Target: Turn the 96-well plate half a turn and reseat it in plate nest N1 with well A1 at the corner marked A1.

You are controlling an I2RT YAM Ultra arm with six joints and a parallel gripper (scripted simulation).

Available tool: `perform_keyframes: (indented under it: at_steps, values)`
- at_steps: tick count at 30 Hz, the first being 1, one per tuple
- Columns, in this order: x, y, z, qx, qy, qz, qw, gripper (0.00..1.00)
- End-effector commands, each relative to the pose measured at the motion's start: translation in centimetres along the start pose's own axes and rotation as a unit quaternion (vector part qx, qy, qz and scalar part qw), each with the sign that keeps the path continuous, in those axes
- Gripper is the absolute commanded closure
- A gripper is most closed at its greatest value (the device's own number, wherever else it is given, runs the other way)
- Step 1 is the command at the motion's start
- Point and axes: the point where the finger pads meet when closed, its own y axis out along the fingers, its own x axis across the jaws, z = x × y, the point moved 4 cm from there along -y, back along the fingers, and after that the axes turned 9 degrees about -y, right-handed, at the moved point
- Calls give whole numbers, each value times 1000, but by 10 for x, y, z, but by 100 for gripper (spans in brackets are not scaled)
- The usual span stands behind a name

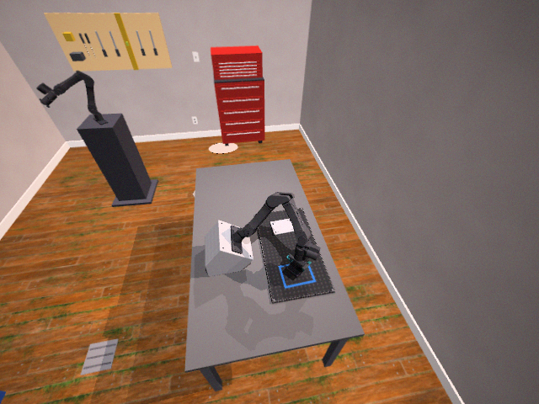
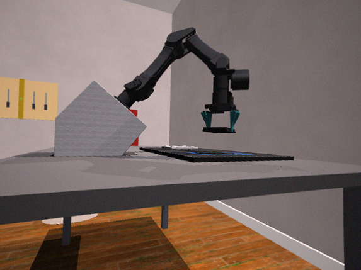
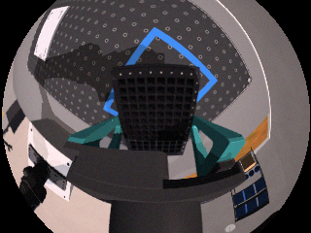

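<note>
The gripper point(image 2: 218, 120) clenches the black 96-well plate point(image 2: 218, 129) between its teal fingers point(image 2: 205, 117), level and in the air at frame centre. Below lies the blue taped outline B1 point(image 1: 312, 281) on the perforated deck point(image 1: 322, 287); the white nest N1 point(image 1: 281, 226) sits above-left.

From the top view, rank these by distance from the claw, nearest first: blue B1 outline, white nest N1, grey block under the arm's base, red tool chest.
1. B1 outline: on the deck just below the claw, which holds the plate.
2. Nest N1: up the deck, toward the back wall.
3. Grey block: off the deck, image-left.
4. Red tool chest: on the floor by the back wall.
</note>
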Motion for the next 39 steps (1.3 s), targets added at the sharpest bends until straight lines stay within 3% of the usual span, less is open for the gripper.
perform_keyframes:
  at_steps: [1,10,39]
  values:
    - [-3,-4,0,-3,-72,7,997,100]
    - [-3,-4,0,-2,-185,8,983,100]
    - [-3,-4,0,-2,-185,8,983,100]
